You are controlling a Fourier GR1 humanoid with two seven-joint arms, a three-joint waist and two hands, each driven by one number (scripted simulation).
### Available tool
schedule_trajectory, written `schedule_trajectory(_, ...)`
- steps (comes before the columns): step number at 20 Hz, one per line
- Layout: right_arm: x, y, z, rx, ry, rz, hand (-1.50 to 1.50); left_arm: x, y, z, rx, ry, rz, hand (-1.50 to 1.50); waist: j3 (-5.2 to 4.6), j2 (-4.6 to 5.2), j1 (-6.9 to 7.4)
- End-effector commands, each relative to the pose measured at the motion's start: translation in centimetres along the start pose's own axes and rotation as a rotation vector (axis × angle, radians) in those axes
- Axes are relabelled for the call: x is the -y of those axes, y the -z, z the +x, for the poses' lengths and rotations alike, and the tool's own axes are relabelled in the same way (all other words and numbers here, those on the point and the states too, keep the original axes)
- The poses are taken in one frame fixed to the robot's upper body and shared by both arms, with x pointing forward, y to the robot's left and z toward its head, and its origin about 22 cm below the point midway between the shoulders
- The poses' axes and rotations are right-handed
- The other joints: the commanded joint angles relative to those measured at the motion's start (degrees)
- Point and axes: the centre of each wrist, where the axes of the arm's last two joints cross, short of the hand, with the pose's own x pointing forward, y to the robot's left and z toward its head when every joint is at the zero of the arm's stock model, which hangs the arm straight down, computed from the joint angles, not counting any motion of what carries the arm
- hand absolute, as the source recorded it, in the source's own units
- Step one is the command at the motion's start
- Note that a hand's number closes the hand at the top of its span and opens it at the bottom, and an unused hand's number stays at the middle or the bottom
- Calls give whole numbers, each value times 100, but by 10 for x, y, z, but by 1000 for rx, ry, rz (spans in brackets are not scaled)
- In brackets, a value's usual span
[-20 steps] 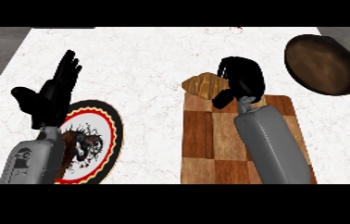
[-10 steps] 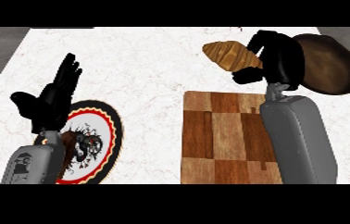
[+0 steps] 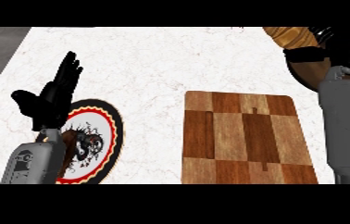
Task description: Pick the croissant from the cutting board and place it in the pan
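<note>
The golden-brown croissant (image 3: 289, 36) is up at the top right edge of the head view, held in my right hand (image 3: 309, 54), whose fingers curl round it. Just below the hand shows a part of the dark brown pan (image 3: 306, 73); the hand and the grey forearm hide the rest of it. The croissant hangs over the pan's left part. The checkered wooden cutting board (image 3: 242, 135) lies bare at the lower right. My left hand (image 3: 51, 100) stays open at the left, fingers up.
A round plate (image 3: 99, 146) with a red and yellow rim and a dark pattern lies at the lower left, partly under my left forearm. White marble counter (image 3: 171, 65) spreads between the plate and the board.
My right hand has lifted the croissant off the cutting board and carried it up and to the right, over the pan. The board is now bare. The left hand has not moved.
</note>
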Motion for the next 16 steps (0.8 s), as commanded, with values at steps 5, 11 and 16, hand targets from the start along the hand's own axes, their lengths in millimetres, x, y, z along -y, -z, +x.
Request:
schedule_trajectory(5, 42, 49, -102, -60, -133, -71, 150, 6, -3, -3, 2, -18, -15, 0, 8, 55, 138)
schedule_trajectory(11, 49, 45, -163, -95, -249, -155, 150, 4, 1, 12, 20, -10, -35, 0, 26, 110, 281)
schedule_trajectory(16, 56, 48, -174, -136, -203, -172, 150, 24, 4, 9, 49, -25, -59, 0, 42, 194, 398)
